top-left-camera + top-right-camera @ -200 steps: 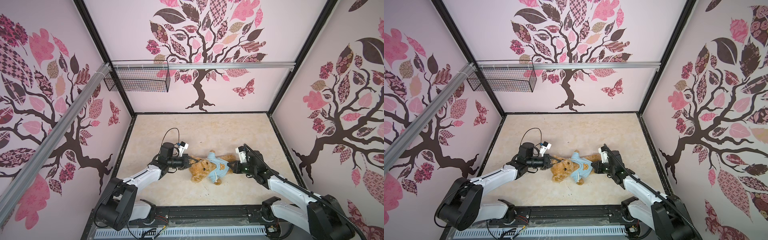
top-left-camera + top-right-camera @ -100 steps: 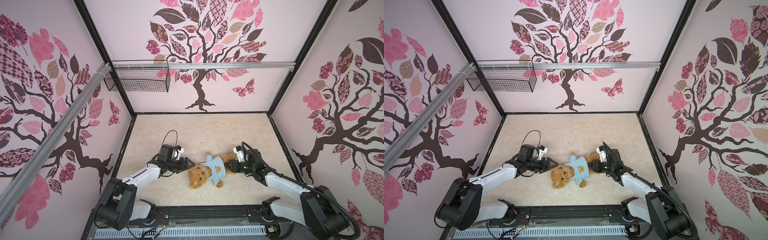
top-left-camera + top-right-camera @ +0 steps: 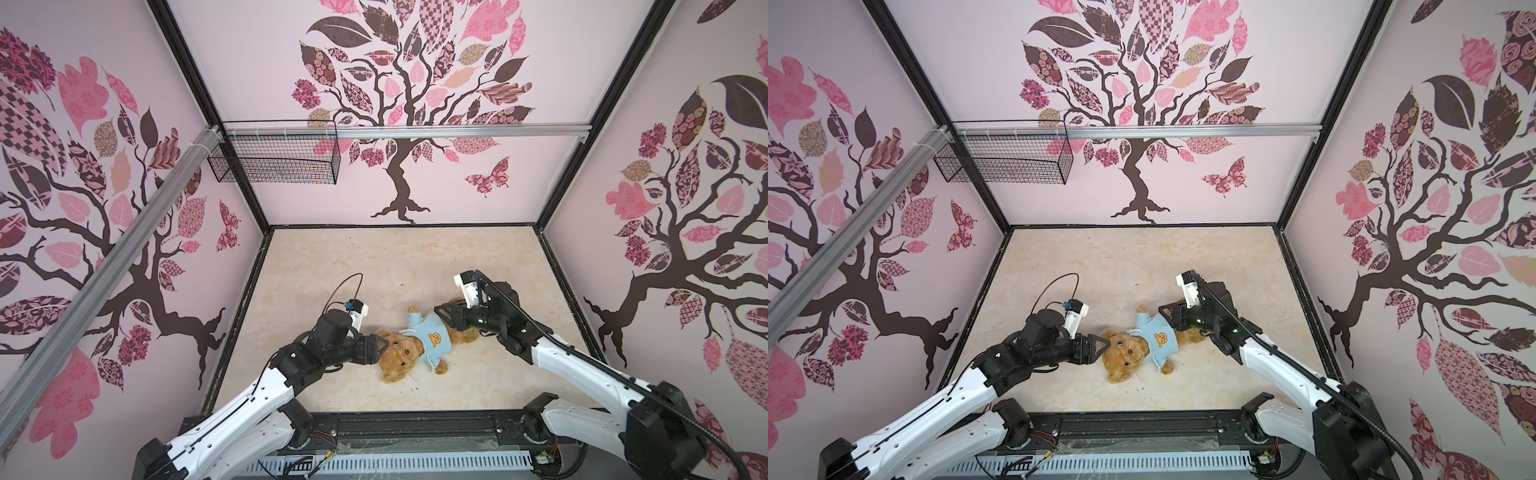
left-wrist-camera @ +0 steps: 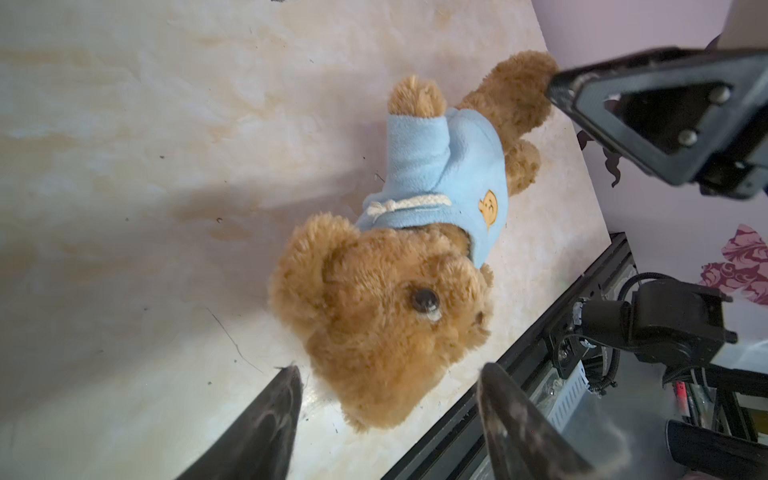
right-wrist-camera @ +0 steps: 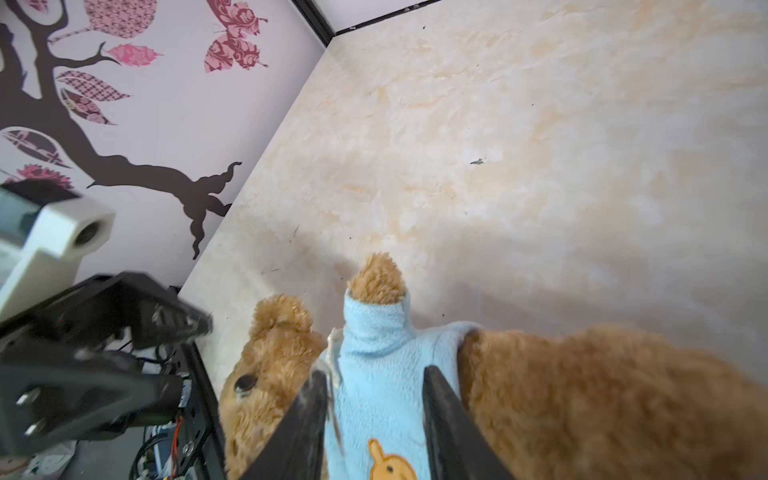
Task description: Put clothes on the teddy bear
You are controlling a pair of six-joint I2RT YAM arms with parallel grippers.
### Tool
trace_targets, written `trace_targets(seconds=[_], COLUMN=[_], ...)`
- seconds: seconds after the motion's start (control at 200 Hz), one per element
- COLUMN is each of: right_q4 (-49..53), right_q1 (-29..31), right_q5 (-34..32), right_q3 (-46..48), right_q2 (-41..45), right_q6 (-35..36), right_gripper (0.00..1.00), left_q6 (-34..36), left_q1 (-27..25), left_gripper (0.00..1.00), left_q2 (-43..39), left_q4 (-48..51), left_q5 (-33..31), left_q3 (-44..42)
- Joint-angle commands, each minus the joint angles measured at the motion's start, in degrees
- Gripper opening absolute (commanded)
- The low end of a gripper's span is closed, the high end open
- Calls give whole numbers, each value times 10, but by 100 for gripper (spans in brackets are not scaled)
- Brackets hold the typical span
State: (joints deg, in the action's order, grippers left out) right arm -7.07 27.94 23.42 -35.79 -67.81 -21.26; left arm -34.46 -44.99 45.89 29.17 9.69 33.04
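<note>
The left gripper (image 3: 380, 351) (image 4: 386, 370) stands wide, its dark fingers (image 4: 274, 415) on either side of the teddy bear's head without clamping it; in both top views its tips sit just beside the near ear. The right gripper (image 3: 442, 318) (image 5: 374, 382) is parted more narrowly, its fingers (image 5: 440, 415) straddling the front of the light-blue shirt (image 5: 374, 353) (image 3: 432, 338) and pinching nothing that shows. The teddy bear (image 3: 401, 357) (image 3: 1125, 357) (image 4: 374, 311) lies face up on the marbled beige floor (image 3: 374, 266), near the front edge and between the two arms, head toward the left arm and legs toward the right. It wears the shirt, one paw (image 3: 412, 309) out through a sleeve. A wire basket (image 3: 274, 162) hangs on the back rail, well apart
</note>
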Motion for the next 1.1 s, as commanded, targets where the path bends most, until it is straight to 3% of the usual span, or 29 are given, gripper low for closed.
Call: trace_targets(seconds=[0.0, 0.115, 0.305, 0.505, 0.75, 1.0, 1.095], right_q4=[11, 46, 106, 120, 62, 3, 59], right_q1=[-1, -4, -25, -36, -34, -2, -2], right_q5=[-29, -61, -62, -50, 27, 65, 7], right_q3=[-44, -78, -78, -17, 41, 34, 6], right_q2=[-69, -128, -141, -76, -38, -68, -53], right_q6=[26, 49, 62, 48, -21, -64, -23], right_gripper=[43, 45, 46, 47, 47, 47, 48], left_q6=[-50, -67, -66, -7, 78, 78, 87], left_q1=[-62, -105, -104, -7, 80, 150, 161], left_gripper=[71, 72, 73, 72, 72, 73, 75], left_q2=[14, 70, 174, 278, 397, 371, 328], left_q4=[8, -39, -138, -199, -188, -199, -204], left_q5=[-71, -96, -116, -81, -60, -66, -117], left_q3=[-39, -50, -34, 16, 130, 134, 115])
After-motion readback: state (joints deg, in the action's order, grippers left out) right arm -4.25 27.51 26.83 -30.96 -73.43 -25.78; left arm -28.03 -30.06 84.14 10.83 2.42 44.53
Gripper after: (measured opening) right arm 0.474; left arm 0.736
